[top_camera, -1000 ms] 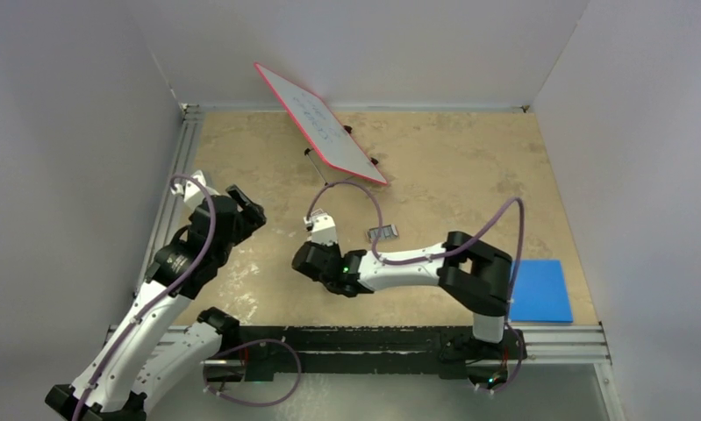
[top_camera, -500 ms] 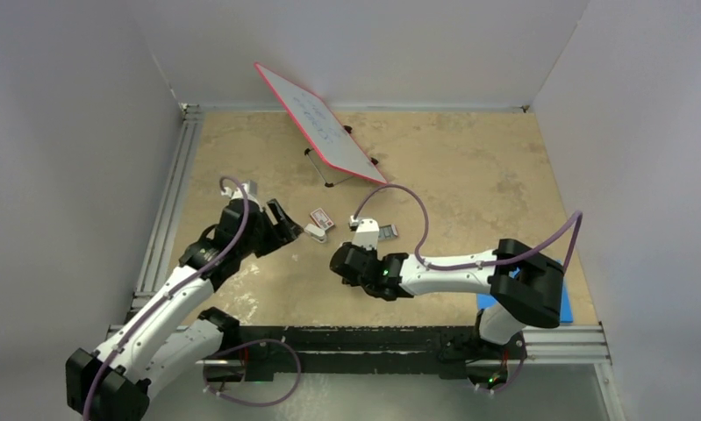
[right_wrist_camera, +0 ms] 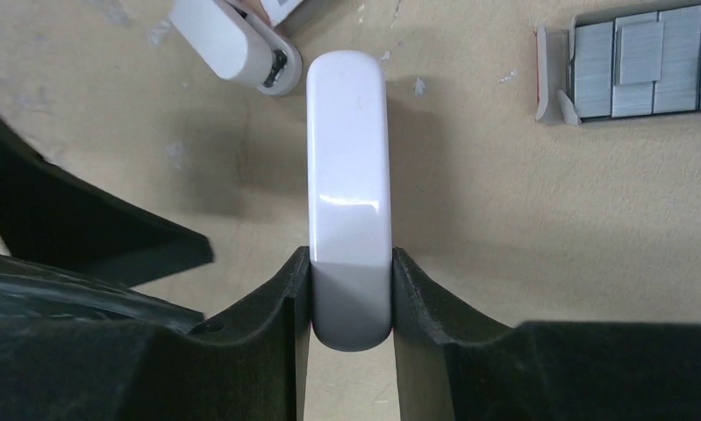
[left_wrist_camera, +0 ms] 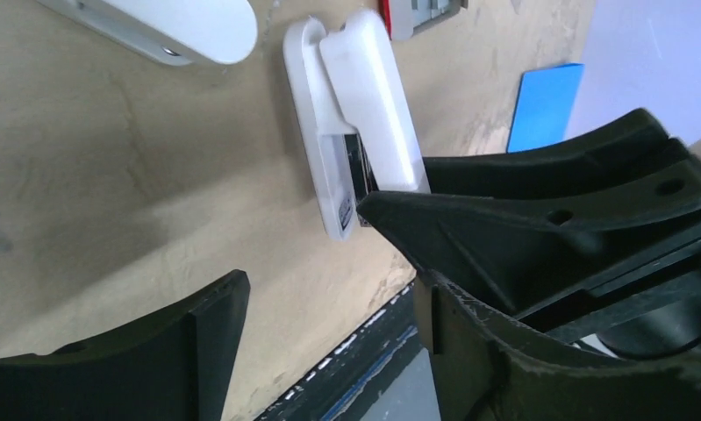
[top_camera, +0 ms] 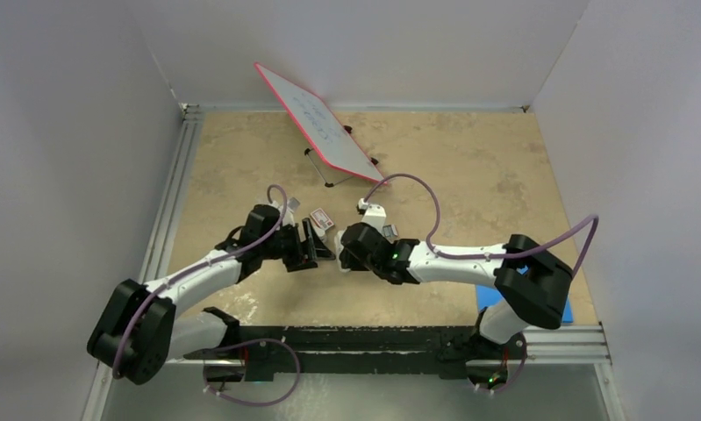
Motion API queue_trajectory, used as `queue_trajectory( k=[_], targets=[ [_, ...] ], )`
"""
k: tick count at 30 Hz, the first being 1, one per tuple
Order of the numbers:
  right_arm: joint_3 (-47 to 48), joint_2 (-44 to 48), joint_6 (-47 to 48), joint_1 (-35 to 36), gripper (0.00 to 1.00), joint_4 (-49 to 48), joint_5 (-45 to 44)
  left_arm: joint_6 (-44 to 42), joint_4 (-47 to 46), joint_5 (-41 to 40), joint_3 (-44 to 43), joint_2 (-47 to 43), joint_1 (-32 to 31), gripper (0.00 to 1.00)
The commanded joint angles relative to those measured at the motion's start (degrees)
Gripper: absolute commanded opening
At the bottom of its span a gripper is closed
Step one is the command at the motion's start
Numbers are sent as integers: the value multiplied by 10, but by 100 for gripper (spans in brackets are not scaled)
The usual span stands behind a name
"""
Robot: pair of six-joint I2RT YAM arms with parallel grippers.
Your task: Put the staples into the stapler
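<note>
On the bench point(top_camera: 469, 175), mid-frame in the top view: both hands meet just below the red-framed whiteboard point(top_camera: 320, 123).
stapler point(right_wrist_camera: 346, 158): centre of the right wrist frame, held up off the bench in the right hand. In the left wrist view its two arms part slightly at the lower end, with metal showing between them.
right hand point(right_wrist_camera: 348, 267): narrow, pinched on the stapler's near end, one finger on each side.
left hand point(top_camera: 311, 249): spread wide, holding nothing. The stapler's lower end sits just ahead of the gap; I cannot tell if they touch.
staples box point(top_camera: 322, 219): red and white, just above the hands, apart from both.
staple tray point(right_wrist_camera: 645, 61): grey strips exposed, upper right of the right wrist frame, untouched.
second white piece point(right_wrist_camera: 232, 44): upper left, metal at one end, identity unclear.
step (judged): bracing and opening the stapler; no strip is loaded.
next (judged): the left hand must catch one arm only and swing it back while the right holds firm, then fetch a strip.
</note>
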State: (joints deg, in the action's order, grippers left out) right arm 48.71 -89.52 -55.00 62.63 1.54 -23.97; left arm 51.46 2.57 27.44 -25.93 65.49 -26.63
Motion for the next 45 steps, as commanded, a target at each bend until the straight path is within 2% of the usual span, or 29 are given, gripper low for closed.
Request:
queue_trajectory(
  k=[1,5,7,14,21,31,33,36,37,45],
  targets=[
    [-9,41,-2,-25,16,-55,48,-6,-99,82,2,41,2,64],
    [-9,38,-9,-30,16,-55,65,-4,-136,113,1,84,2,46],
    [-11,37,-15,-30,16,-60,72,-2,-147,119,-1,100,2,41],
    [-17,33,-28,-32,15,-78,99,0,-172,121,-10,152,2,40],
    [-19,37,-37,-37,15,-93,114,10,-190,125,-17,185,2,23],
    [-30,36,-76,-39,13,-130,145,38,-214,134,-11,207,-6,22],
    [-33,36,-82,-39,13,-137,147,38,-214,134,-14,210,-7,18],
    [-28,36,-80,-39,13,-128,137,30,-208,130,-16,211,-9,2],
    [-27,38,-79,-39,13,-122,131,24,-202,127,-17,212,-8,0],
    [-19,63,-50,-75,13,-78,138,-43,-130,76,-28,206,-9,0]
  ],
)
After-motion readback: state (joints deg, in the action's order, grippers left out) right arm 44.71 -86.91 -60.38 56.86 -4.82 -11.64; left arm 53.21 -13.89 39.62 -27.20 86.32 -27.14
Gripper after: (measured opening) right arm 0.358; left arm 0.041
